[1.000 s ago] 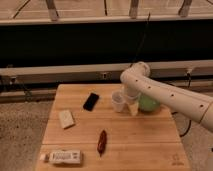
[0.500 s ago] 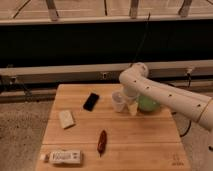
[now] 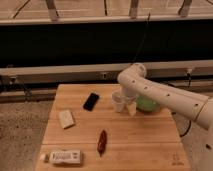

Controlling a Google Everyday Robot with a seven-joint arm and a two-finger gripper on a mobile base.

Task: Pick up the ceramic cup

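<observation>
The small white ceramic cup (image 3: 118, 102) stands on the wooden table (image 3: 145, 137), right of centre, just left of the green bowl (image 3: 148, 104). My white arm comes in from the right and bends down over the cup. My gripper (image 3: 125, 104) is at the cup, with one pale finger (image 3: 132, 106) showing on its right side between cup and bowl. The cup's base rests on the table.
A black phone (image 3: 91, 101) lies left of the cup. A pale sponge-like block (image 3: 66, 119) is at the left. A red-brown snack stick (image 3: 102, 142) lies at front centre. A white packet (image 3: 65, 157) lies at the front left edge. A dark wall runs behind.
</observation>
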